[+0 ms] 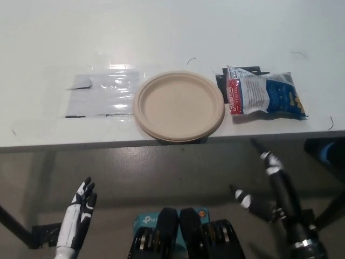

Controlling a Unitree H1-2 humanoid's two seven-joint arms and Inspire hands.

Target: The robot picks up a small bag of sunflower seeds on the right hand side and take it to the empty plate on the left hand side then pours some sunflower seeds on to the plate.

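A blue, white and red bag of sunflower seeds [265, 95] lies flat on the white table [172, 32] at the right, its red end toward the middle. Just left of it sits a beige plate [179, 105] with nothing on it, near the table's front edge. My black right hand [268, 181] hangs open short of the table edge, in front of the bag, holding nothing. At the lower left my white left hand [79, 217] rests open, in front of the table.
A clear plastic sheet [101, 93] held by black tape marks lies left of the plate. A black tape patch [221, 82] shows under the bag's left end. The table's front edge [81, 144] runs across the middle of the view.
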